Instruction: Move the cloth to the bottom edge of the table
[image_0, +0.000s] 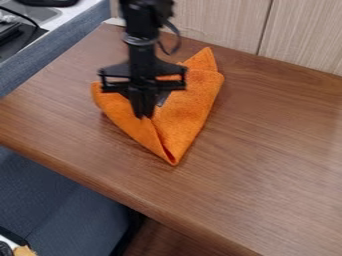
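Observation:
The black gripper (143, 116) hangs straight down over the left-middle part of the orange cloth (184, 107), its tips at the cloth's surface. The cloth lies folded on the upper left part of the brown wooden table (267, 165), with one corner pointing toward the table's front edge and another toward the wall. The gripper hides part of the cloth's middle and upper left. Whether the tips hold any fabric cannot be made out.
A pale wood-panelled wall (220, 22) runs behind the table. A grey-blue padded surface (60, 47) borders its left side, with dark items beyond it at the upper left. The table's front edge (120, 195) slants down to the right.

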